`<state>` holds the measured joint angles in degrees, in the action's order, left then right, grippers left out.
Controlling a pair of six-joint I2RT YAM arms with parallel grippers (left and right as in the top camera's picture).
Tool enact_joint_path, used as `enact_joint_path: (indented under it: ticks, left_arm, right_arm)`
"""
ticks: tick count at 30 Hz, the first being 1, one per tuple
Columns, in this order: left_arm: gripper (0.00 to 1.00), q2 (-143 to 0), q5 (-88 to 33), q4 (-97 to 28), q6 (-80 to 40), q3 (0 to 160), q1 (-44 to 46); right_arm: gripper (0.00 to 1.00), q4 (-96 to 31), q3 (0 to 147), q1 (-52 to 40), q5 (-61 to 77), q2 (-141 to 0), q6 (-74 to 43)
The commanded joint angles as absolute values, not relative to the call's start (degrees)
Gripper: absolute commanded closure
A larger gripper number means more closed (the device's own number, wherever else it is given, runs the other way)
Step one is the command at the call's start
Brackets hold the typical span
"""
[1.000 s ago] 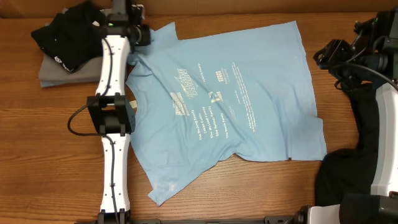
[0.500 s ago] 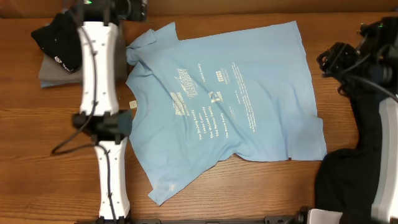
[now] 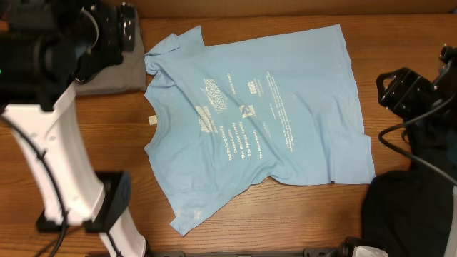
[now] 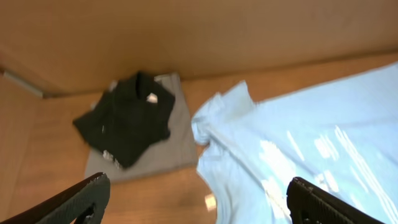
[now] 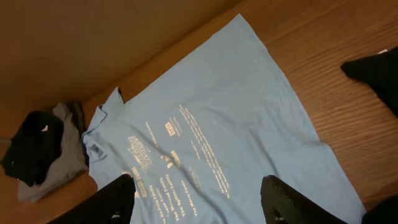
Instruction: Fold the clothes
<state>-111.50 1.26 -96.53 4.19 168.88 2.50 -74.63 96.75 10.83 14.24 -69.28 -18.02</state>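
Note:
A light blue T-shirt (image 3: pixel 264 121) with white print lies spread flat on the wooden table, its left sleeve (image 3: pixel 161 57) bunched up. My left gripper (image 3: pixel 125 28) hangs high over the table's far left corner, beside that sleeve. In the left wrist view it (image 4: pixel 200 202) is open and empty, with the sleeve (image 4: pixel 217 121) below it. My right gripper (image 3: pixel 391 89) hovers off the shirt's right edge. In the right wrist view it (image 5: pixel 199 199) is open above the shirt (image 5: pixel 211 143) and touches nothing.
A folded grey garment (image 4: pixel 158 152) with a black one (image 4: pixel 127 118) on top sits at the far left corner, partly hidden overhead by my left arm. A black cloth pile (image 3: pixel 403 207) lies at the near right. A wall (image 4: pixel 186 31) bounds the far edge.
My left gripper let go of the shirt's left sleeve, opened wide, then rose and swung left towards the camera. My right gripper drifted nearer and opened a little. The shirt stayed put.

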Motion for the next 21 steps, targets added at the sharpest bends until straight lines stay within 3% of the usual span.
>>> enact_joint_path:
  ticks: [1, 5, 10, 17, 21]
  left_arm:
    - [0.07, -98.74, 2.20, -96.82, 2.87, 154.67, 2.22]
    - [0.02, -87.70, 4.69, -96.79, -0.86, 131.70, 2.15]
    - [0.01, -85.19, 3.73, -96.53, -8.47, 109.78, 2.15]
    - [0.28, -88.55, -12.21, -82.70, -11.62, 78.15, 2.17]
    - [0.29, -91.22, -17.04, -73.28, -15.49, 63.94, 2.26]
  right_arm:
    - [0.31, -76.14, 96.75, 10.57, 14.26, -68.90, -18.24]
    - [0.31, -77.34, 96.75, 10.55, 14.28, -69.58, -18.24]
    - [0.23, -78.39, 96.75, 10.57, 14.26, -70.06, -18.22]
    - [0.22, -79.46, 96.75, 10.57, 14.04, -70.11, -18.17]
    - [0.21, -79.48, 96.75, 10.57, 13.39, -70.17, -17.93]
